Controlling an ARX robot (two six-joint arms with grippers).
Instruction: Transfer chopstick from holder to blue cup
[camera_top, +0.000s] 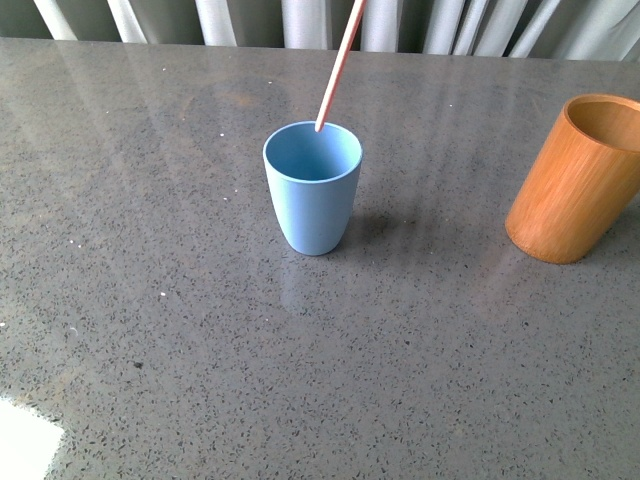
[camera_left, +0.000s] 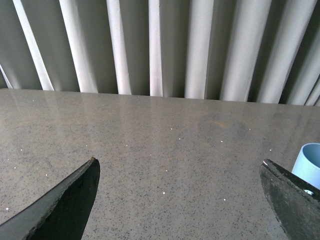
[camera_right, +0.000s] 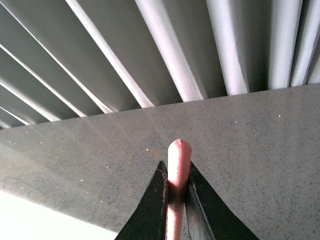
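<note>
Progress looks well past the halfway mark. The chopstick (camera_top: 338, 65) is out of the holder (camera_top: 575, 185), which stands on the bench (camera_top: 150, 300) well to the right of the blue cup (camera_top: 313, 190) with nothing rising from its mouth. The stick hangs tilted above the blue cup, with its lower tip at the cup's far rim. Whether the tip has dipped inside or is only level with the edge cannot be told. In the right wrist view the right arm's jaws are pinching the chopstick near its rounded end. The left arm's jaws are spread wide and hold nothing, with the blue cup just beside one of them. What is left, in my judgement, is to lower the stick into the blue cup, let it go so it leans on the rim, and draw the arm away.
</note>
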